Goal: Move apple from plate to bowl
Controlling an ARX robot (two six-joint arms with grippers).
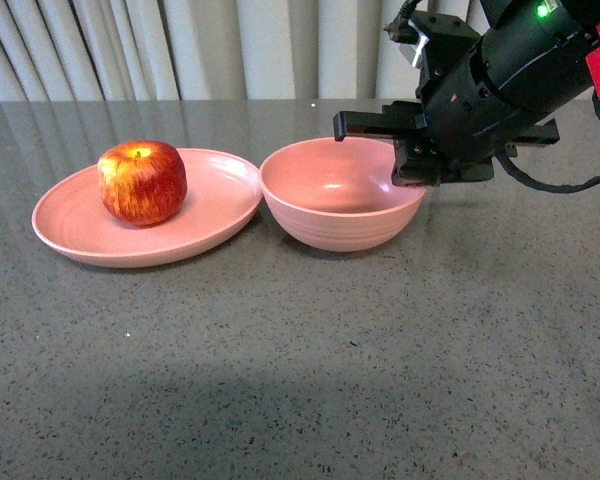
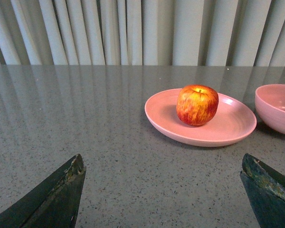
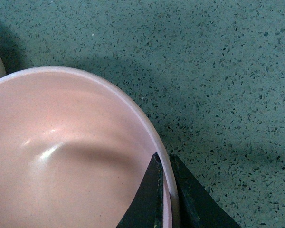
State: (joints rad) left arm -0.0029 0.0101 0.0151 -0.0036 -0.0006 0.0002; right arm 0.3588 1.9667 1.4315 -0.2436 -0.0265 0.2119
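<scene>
- Pale curtains [image 1: 230, 45] hang behind a grey speckled table [image 1: 300, 390] that fills the lower half of the front view.
- On the left of that view sits the plate [image 1: 75, 235], shallow and pink, with the apple [image 1: 142, 181] resting on it, stem up, a little left of the plate's middle.
- Just right of the plate, at the centre of the frame, stands the bowl [image 1: 325, 228]. The two rims look to be touching or nearly so; I cannot tell which. Nothing is in the bowl.
- The right gripper [image 3: 168, 187] comes in from the upper right of the front view and meets the bowl at its right-hand rim. From its wrist camera, the jaws are nearly closed, one finger inside the wall and one outside, pinching the rim between them.
- The left gripper [image 2: 162, 164] does not show in the front view. From its own camera, the jaws stand wide apart with nothing between them, and it looks across bare table at the apple and plate, well clear of both.
- My reading is that the task proper has not begun: the apple is not yet lifted, and nothing grips it.
- What is left is the whole transfer: reach the apple, close on it, carry it over the rims, and set it in the bowl. The right arm seems to be about to let go of the bowl.
</scene>
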